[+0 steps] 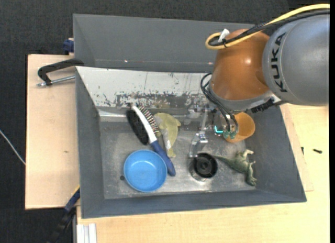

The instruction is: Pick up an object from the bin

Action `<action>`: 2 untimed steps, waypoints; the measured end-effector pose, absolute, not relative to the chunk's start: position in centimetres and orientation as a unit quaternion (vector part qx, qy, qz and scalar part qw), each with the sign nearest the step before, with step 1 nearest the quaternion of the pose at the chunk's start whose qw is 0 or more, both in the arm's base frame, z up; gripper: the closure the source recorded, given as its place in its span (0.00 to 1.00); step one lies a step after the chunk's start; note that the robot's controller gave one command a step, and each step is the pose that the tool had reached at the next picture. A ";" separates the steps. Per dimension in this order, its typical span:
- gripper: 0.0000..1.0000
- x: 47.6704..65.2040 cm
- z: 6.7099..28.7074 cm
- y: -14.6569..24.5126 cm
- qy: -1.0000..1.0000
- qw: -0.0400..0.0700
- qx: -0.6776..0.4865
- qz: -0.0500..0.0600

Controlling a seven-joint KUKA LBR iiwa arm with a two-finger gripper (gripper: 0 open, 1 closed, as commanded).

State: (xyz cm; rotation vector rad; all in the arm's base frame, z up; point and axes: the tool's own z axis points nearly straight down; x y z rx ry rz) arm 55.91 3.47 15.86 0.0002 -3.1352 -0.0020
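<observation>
Gripper (200, 141) (open or closed unclear) above black round cap (203, 166), perhaps, orange cup (245, 128) half-hidden

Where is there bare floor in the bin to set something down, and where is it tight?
Bare floor lies on the left, between the left wall of the bin and the hairbrush, above the blue bowl. The right is crowded: gripper, black round cap, green dinosaur, orange cup.
</observation>
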 end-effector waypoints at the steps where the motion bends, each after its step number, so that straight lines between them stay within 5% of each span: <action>1: 0.00 53.1 7.7 -3.2 -0.995 0.001 0.098 -0.003; 2: 1.00 53.0 8.2 -3.1 -0.995 0.008 0.101 -0.002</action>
